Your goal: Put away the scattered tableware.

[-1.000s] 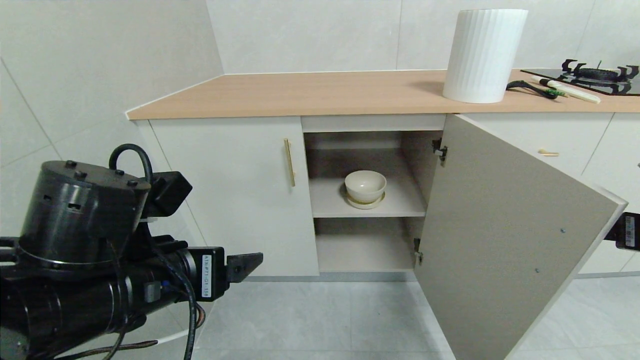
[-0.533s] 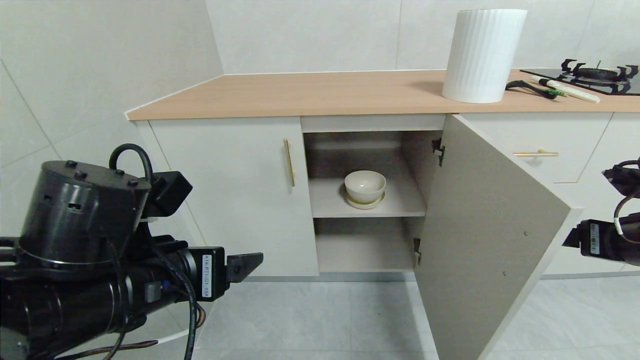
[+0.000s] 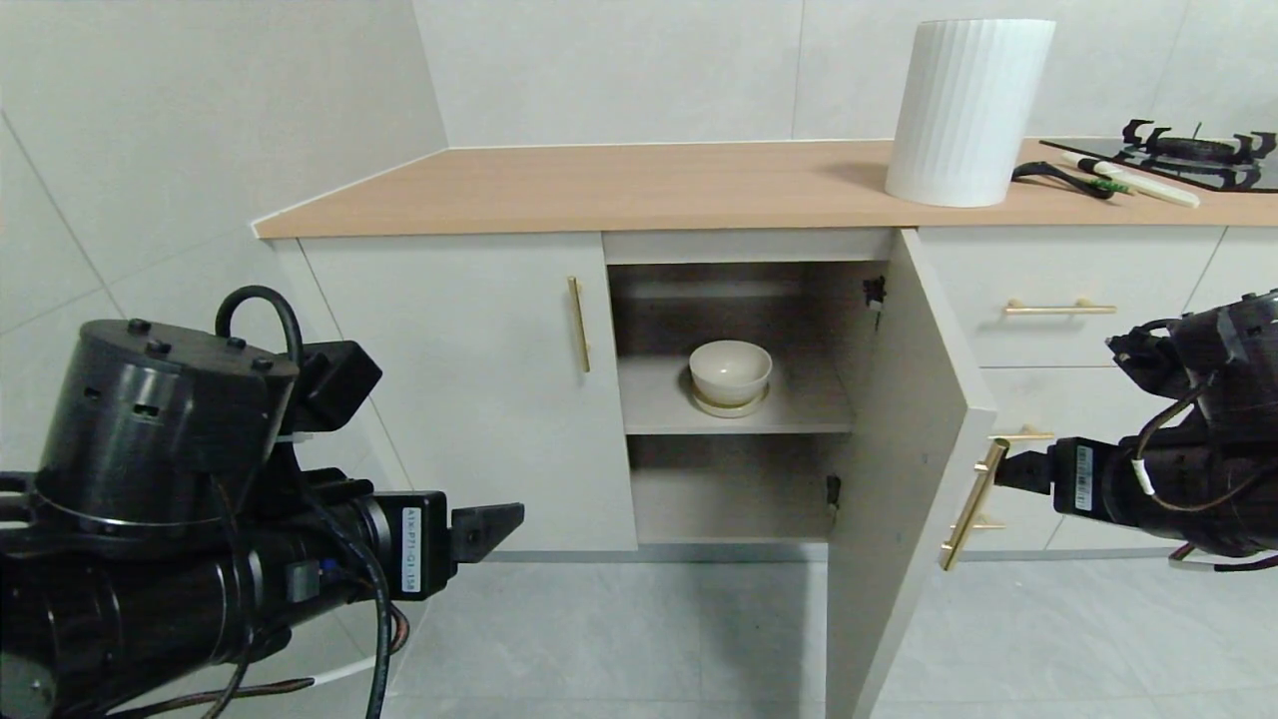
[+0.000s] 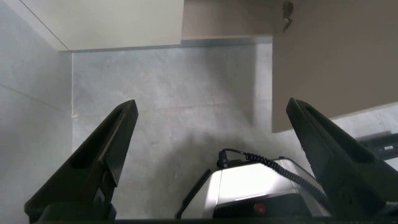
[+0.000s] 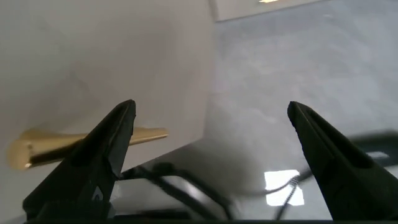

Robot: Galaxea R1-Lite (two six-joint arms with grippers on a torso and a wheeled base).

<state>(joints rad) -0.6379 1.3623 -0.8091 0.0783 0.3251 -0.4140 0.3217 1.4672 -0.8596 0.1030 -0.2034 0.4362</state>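
Cream-coloured, the bowl (image 3: 730,371) sits on a small plate (image 3: 730,404) on the upper shelf (image 3: 804,404) of the open cupboard (image 3: 699,315), under a wooden countertop (image 3: 599,185). The cupboard door (image 3: 904,419) stands swung out, between the shelves and the right gripper (image 3: 1010,469), whose fingers are spread wide just beside the door's brass handle (image 3: 970,504); I cannot tell if they touch it. The left gripper (image 4: 211,118) hangs low over the grey floor tiles (image 3: 649,639), well apart from the cupboard, fingers spread too. Up on the counter stand a ribbed white canister (image 3: 966,110) and utensils (image 3: 1128,180) beside a hob (image 3: 1193,148).
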